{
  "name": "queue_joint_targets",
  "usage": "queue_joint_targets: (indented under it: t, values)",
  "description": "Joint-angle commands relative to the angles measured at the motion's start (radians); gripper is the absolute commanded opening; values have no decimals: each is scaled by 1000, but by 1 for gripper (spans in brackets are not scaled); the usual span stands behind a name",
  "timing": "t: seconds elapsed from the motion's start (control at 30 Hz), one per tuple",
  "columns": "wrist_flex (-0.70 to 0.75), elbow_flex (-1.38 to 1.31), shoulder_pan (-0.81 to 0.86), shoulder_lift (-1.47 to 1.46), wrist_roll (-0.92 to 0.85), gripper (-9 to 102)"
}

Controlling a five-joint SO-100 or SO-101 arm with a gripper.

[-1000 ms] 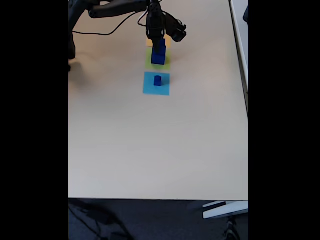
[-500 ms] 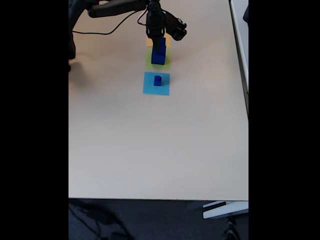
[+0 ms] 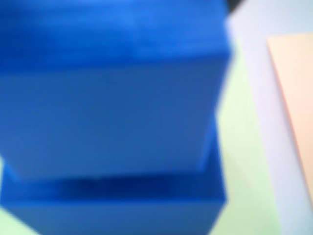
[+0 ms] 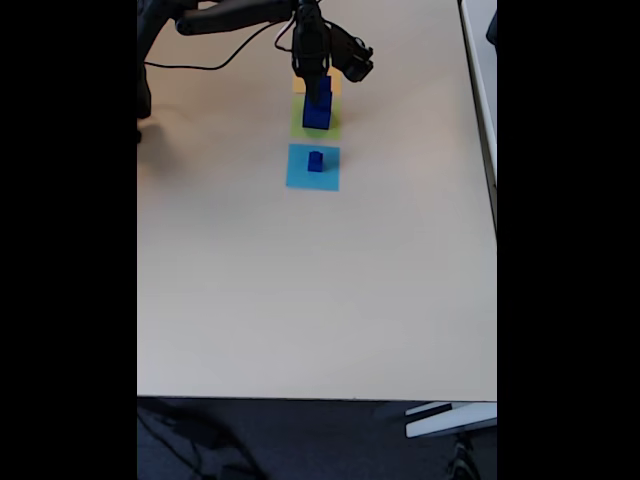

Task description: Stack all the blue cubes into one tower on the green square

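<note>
In the fixed view a tower [image 4: 318, 108] of two blue cubes stands on the green square [image 4: 299, 126], a smaller cube [image 4: 321, 92] on top of a larger one [image 4: 316, 117]. My gripper [image 4: 316, 78] hangs right over the upper cube, its fingers reaching down to it; whether they grip it is not clear. The wrist view is very close and blurred: the upper cube [image 3: 112, 98] rests on the larger cube [image 3: 112, 210] over the green square [image 3: 239, 147]. A third, small blue cube [image 4: 315, 160] sits on a light-blue square [image 4: 300, 177] nearer the camera.
An orange square [image 3: 293, 98] lies just beyond the green one, under the arm [image 4: 240, 14] in the fixed view. A black cable [image 4: 200, 66] runs across the table's far left. The beige table [image 4: 320, 290] stretches wide toward the front edge.
The side part of the gripper has not moved. The cubes have not moved.
</note>
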Motion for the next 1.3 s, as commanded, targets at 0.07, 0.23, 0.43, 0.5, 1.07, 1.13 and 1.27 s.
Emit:
queue_joint_targets:
  t: [0.07, 0.23, 0.43, 0.5, 1.07, 1.13, 1.27]
  values:
    - [-18, -3, 5, 104, -5, 17]
    - [-20, -3, 5, 104, -5, 17]
    - [-23, -3, 5, 104, -5, 18]
    - [-23, -2, 5, 104, -5, 18]
    - [-28, 6, 3, 104, 0, 23]
    - [-28, 8, 2, 104, 0, 23]
    - [-28, 9, 2, 107, -2, 23]
